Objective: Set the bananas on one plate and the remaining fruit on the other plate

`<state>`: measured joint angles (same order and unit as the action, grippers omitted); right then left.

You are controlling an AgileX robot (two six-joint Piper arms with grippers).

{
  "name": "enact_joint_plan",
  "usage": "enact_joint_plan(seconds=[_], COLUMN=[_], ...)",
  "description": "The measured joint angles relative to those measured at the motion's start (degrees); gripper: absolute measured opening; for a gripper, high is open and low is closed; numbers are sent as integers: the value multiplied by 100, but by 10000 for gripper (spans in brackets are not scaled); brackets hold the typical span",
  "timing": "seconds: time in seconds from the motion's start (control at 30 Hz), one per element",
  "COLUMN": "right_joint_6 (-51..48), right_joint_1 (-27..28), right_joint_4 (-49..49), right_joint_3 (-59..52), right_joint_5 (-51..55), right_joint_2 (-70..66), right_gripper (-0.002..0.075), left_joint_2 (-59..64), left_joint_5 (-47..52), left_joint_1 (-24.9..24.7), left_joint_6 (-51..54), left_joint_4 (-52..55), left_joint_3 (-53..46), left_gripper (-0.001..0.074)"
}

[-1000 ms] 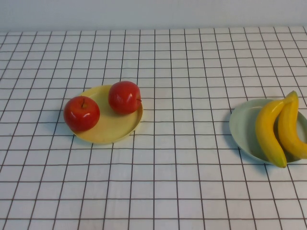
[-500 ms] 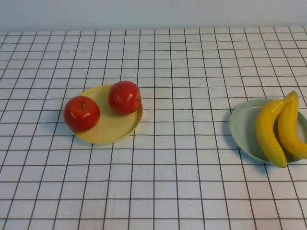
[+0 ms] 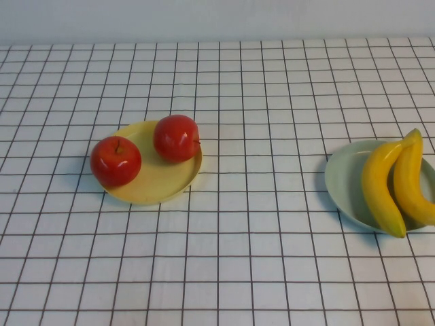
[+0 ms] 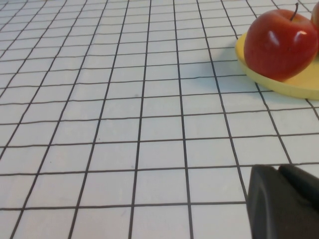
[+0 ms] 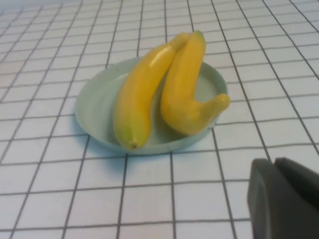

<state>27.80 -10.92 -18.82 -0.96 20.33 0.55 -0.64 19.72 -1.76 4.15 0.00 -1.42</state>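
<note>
Two red apples [image 3: 115, 161] [image 3: 176, 138] sit on the pale yellow plate [image 3: 156, 187] at the left. Two yellow bananas [image 3: 380, 187] [image 3: 410, 180] lie side by side on the pale teal plate [image 3: 343, 180] at the right edge. Neither arm shows in the high view. My left gripper [image 4: 278, 168] is shut and empty, low over the cloth, short of the near apple [image 4: 280, 44] and yellow plate [image 4: 299, 84]. My right gripper [image 5: 273, 162] is shut and empty, short of the teal plate [image 5: 94, 107] with both bananas [image 5: 142, 92] [image 5: 187, 89].
A white cloth with a dark grid [image 3: 258, 224] covers the whole table. A pale wall [image 3: 217, 20] runs along the far edge. The teal plate reaches the right border of the high view.
</note>
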Motion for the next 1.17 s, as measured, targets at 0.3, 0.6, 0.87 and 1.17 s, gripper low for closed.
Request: enact_joint_plan(seconds=[0.3,0.6,0.87,1.17], right_joint_6=[-2152,-2293,-2293,-2296], right_joint_1=[484,1019,1019,1019], right_joint_4=[1457,1882,1942,1957], right_joint_3=[-44,-44,-44,-54], right_joint_5=[-72,-72,-69,-59], right_joint_2=[12,12,12,24], right_gripper=[-14,-14,-14,-14], left_joint_2=[0,0,0,0], left_joint_5=[0,0,0,0], left_joint_1=[0,0,0,0], left_joint_6=[0,0,0,0], left_joint_4=[0,0,0,0], left_joint_3=[0,0,0,0], left_gripper=[-3,-3,-3,-3])
